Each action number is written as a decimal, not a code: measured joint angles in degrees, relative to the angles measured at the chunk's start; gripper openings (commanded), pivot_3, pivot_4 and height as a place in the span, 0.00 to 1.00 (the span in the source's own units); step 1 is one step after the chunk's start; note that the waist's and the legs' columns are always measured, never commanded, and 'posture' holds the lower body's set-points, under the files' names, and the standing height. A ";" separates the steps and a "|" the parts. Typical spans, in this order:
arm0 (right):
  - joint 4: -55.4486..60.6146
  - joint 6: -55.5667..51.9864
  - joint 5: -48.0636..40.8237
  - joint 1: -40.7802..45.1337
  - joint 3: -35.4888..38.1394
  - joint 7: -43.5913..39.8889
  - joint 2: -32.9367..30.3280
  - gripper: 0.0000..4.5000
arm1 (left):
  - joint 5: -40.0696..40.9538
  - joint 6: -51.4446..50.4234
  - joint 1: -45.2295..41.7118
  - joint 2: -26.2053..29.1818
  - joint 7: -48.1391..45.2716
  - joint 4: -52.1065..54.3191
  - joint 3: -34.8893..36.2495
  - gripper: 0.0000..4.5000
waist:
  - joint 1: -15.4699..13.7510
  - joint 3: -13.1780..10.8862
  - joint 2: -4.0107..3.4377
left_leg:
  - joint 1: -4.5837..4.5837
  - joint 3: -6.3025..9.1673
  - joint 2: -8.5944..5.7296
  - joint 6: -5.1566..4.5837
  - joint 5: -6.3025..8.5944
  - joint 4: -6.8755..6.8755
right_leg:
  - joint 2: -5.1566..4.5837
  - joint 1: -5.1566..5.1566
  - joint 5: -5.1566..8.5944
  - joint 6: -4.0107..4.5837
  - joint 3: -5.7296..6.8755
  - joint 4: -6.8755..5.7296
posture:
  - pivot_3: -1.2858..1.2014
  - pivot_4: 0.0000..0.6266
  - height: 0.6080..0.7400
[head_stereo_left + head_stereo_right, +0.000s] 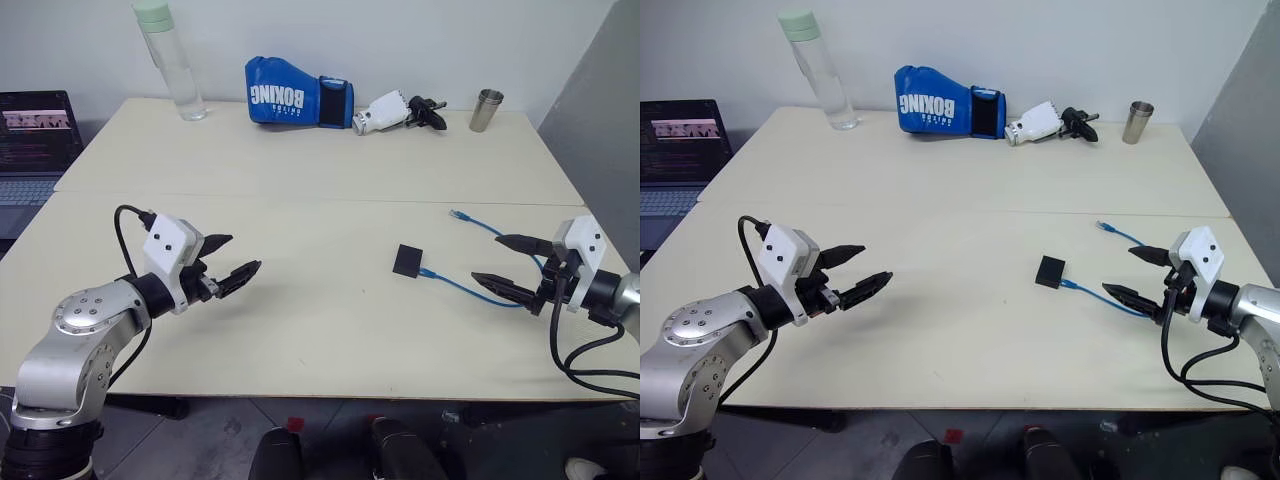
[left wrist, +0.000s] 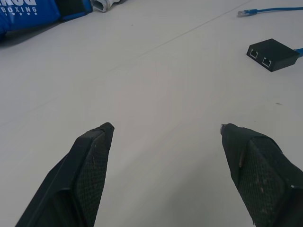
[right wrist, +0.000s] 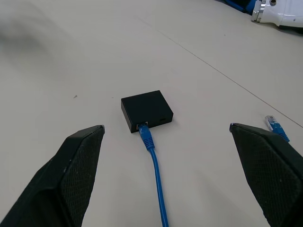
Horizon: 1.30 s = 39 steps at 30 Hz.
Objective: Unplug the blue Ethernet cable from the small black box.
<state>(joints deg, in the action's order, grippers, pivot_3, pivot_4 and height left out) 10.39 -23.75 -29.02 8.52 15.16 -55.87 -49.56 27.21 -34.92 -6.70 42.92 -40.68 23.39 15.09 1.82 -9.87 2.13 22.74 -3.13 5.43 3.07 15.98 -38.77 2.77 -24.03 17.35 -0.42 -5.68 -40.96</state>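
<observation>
Right now the blue Ethernet cable is plugged into one edge of the small black box, which lies flat on the table, right of its centre. From that port the cord loops toward our right side and bends back, so its free plug rests farther out on the tabletop. We hold our right gripper just beside that loop, fingers spread wide and grasping nothing, aimed at the plugged end; that looks to us like a stance for closing on the connector. Our left gripper hangs over bare table well apart from the box, also spread and empty, and we judge it is there to steady the light box, which could otherwise slide when the plug is pulled. Along the far edge sit a blue boxing glove, a water bottle and a metal cup, all out of the way.
</observation>
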 measured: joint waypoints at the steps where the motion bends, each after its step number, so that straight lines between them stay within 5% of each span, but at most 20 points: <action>1: -0.01 -0.03 0.00 0.02 0.00 -0.04 0.00 1.00 | 0.00 0.04 0.49 0.27 -0.41 0.54 -0.01 0.86 | 0.01 0.00 0.00 | 0.00 0.00 0.00 0.00 0.00 0.00 | 0.00 0.00 0.00 0.00 0.00 0.00 | 0.52 0.24 1.00; 32: 0.84 -0.72 0.24 0.03 -0.27 -0.53 -0.49 1.00 | 2.88 0.26 -0.85 1.92 -7.52 4.05 -3.65 0.86 | -0.01 0.00 0.00 | -0.01 0.01 0.00 0.00 0.00 -0.01 | 0.00 0.01 0.00 0.00 0.01 -0.01 | 0.52 0.24 1.00; 39: -2.93 -3.03 3.20 5.65 -7.82 -0.30 0.64 1.00 | 3.47 0.27 -4.07 1.60 -9.03 4.34 -8.93 0.86 | 0.03 0.00 0.00 | -0.04 -0.01 -0.02 0.00 0.00 -0.07 | 0.01 0.05 -0.01 -0.02 -0.02 -0.01 | 0.52 0.24 1.00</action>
<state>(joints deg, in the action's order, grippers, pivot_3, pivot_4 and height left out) 7.46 -26.77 -25.82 14.17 7.35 -56.17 -48.92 30.67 -34.65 -10.77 44.51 -49.71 27.73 6.15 1.85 -9.87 2.14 22.70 -3.14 5.41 3.08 15.98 -38.84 2.78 -23.98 17.34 -0.44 -5.69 -40.97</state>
